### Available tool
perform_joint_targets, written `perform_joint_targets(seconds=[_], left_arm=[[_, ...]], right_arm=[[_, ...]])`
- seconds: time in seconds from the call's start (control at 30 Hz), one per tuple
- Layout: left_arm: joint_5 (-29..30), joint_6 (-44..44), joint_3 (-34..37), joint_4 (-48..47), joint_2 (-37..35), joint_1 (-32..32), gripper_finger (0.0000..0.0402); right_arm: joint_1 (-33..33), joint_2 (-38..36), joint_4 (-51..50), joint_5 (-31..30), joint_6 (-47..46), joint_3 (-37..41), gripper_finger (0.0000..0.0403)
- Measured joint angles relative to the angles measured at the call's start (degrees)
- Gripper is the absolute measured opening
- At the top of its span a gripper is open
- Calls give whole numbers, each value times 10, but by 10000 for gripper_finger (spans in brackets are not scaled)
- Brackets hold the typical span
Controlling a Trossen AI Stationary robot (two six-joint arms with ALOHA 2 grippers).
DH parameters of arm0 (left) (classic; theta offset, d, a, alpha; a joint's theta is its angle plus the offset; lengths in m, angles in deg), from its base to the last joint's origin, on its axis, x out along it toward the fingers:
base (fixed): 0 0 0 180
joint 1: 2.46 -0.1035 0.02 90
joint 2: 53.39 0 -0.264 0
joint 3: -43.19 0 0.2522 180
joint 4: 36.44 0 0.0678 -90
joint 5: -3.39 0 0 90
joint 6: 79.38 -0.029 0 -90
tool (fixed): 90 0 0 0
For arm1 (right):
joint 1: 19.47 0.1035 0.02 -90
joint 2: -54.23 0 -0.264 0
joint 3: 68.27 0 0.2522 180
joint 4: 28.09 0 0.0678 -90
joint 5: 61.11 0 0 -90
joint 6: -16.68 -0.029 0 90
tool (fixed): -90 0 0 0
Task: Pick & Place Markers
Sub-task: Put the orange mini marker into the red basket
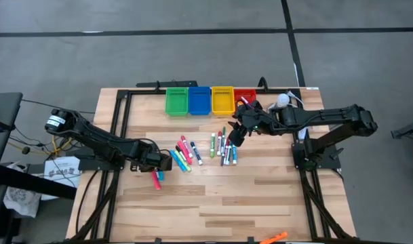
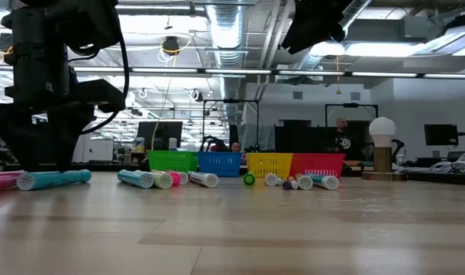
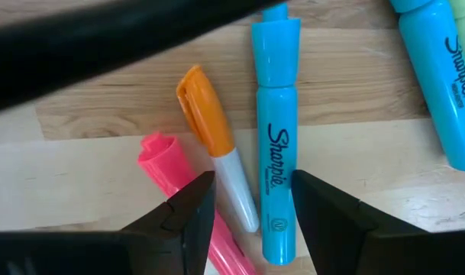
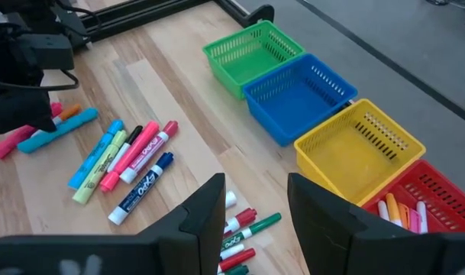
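Note:
My left gripper (image 3: 251, 191) is low over the table's left part, pointing down and open. Between its fingers lie a cyan marker (image 3: 274, 168) and a white marker with an orange cap (image 3: 217, 153). A pink marker (image 3: 167, 172) lies partly under one finger. All three rest flat on the wood. More markers lie in two loose groups (image 1: 184, 154) (image 1: 223, 146) mid-table. My right gripper (image 4: 255, 202) hangs open and empty, raised above the right group (image 1: 234, 135).
Green (image 1: 176, 100), blue (image 1: 199, 100), yellow (image 1: 222, 100) and red (image 1: 245, 95) bins stand in a row at the far edge. The red bin (image 4: 438, 191) holds some markers. An orange object (image 1: 275, 237) lies at the near edge. Bare wood fills the near half.

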Motion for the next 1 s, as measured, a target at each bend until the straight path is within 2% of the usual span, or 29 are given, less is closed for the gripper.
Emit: perform_joint_targets(seconds=[0.23,1.0], left_arm=[[-13,-5,0,0,0,0,172],[-3,-9,-1,-4,-13,-1,172]], right_arm=[[0,0,0,1,0,0,131],[0,0,2,2,0,0,131]])
